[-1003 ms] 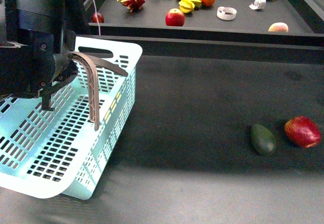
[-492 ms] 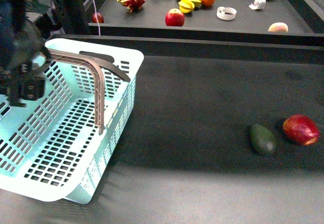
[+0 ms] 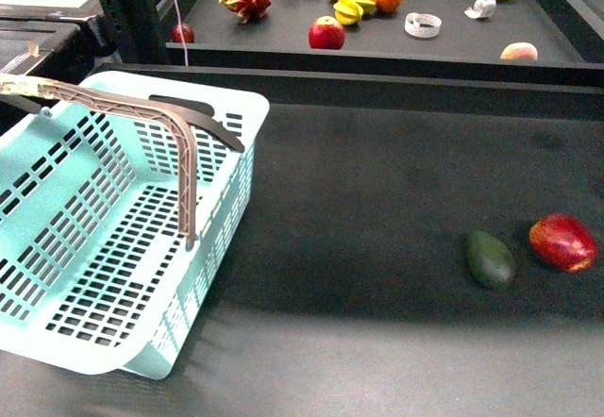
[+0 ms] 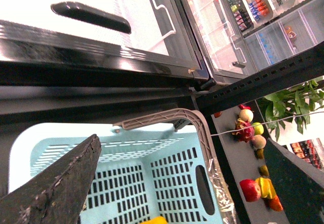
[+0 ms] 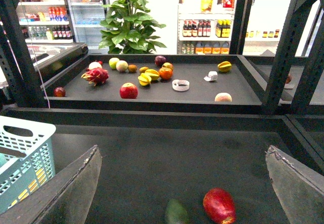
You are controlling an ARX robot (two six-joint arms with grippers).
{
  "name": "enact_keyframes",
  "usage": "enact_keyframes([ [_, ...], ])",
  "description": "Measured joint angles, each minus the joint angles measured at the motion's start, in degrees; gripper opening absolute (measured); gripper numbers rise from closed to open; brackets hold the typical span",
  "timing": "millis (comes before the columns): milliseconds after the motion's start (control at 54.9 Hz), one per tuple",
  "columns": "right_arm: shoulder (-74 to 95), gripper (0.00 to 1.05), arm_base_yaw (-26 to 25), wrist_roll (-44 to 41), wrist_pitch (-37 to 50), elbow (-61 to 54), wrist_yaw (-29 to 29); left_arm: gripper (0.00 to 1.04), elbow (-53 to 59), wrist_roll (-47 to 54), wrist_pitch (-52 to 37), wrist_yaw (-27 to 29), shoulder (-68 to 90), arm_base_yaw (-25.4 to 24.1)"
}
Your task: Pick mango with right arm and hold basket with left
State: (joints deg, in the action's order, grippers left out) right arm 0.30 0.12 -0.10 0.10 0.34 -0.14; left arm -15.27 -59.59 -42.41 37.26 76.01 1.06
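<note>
The right arm's fingers [image 5: 66, 196] are spread, empty, over the worktop [image 3: 377, 200]. The left arm has lifted out of the front view, its fingers [image 4: 55, 183] unreadable. The mango [image 4: 153, 220] already lies in the basket [image 3: 113, 247], now resting unheld.

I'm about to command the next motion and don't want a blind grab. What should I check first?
1. Mango located: cannot tell; only a yellow sliver shows at the left wrist view's edge, inside the basket.
2. Open, empty right hand: ok, fingers wide apart.
3. Basket held by left hand: not ok; the handle stands free.
4. Fruit near right hand is the mango: not ok; only a green fruit and a red fruit.
</note>
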Motion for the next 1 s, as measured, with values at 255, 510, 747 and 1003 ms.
enact_keyframes([
  [255,0.0,0.97,0.0,0.0,0.0,0.0,0.0,0.97,2.49,6.69,-0.07,-1.29,-2.58,-1.44],
  [510,-0.04,0.97,0.0,0.0,0.0,0.0,-0.02,0.65,10.38,39.41,-25.4,-38.97,-0.85,-5.84],
  [747,-0.07,0.97,0.0,0.0,0.0,0.0,-0.02,0.15,12.83,57.57,-9.49,-37.55,-19.78,-1.11],
  [1003,-0.07,0.97,0.0,0.0,0.0,0.0,-0.02,0.02,13.99,58.64,1.7,-37.27,-33.55,-1.09],
])
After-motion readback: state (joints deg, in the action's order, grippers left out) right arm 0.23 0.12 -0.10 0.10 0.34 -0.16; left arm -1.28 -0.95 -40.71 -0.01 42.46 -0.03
